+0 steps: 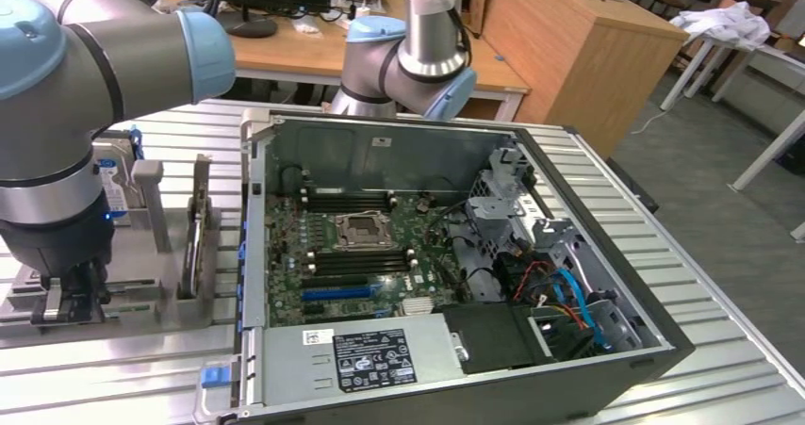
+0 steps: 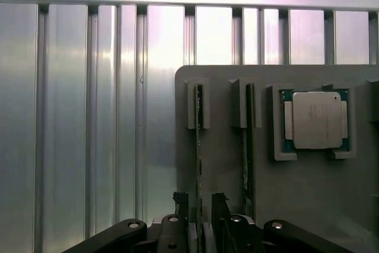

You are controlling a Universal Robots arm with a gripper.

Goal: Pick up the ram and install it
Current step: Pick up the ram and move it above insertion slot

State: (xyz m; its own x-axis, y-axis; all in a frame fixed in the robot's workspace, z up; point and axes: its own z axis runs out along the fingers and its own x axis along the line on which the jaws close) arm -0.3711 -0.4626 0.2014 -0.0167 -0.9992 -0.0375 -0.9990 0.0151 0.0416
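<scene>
Ribbed metal counter, office desks behind. A grey holder tray lies on it.

- Fingers: released, part open, nothing clamped. They hang low over the tray, one on each flat face of the ram, with a sliver of gap showing on both sides.
- The ram stands on edge in the tray's outermost slot, directly between the fingers. Its long axis runs along the slot and away from the fingers across the tray. How far along its length the fingers sit I cannot tell.
- A second stick stands parallel in the tray's next slot, toward the processor chip seated in its own pocket. The finger on that side has only the narrow strip between the two sticks. My judgement is that this is the tight margin.
- On the tray's other side there is bare counter and free room.
- Seen in the exterior view, the arm reaches down over the tray. The open computer case stands just beside the tray, on the exterior view's right of it, its black memory slots unfilled on the motherboard.
</scene>
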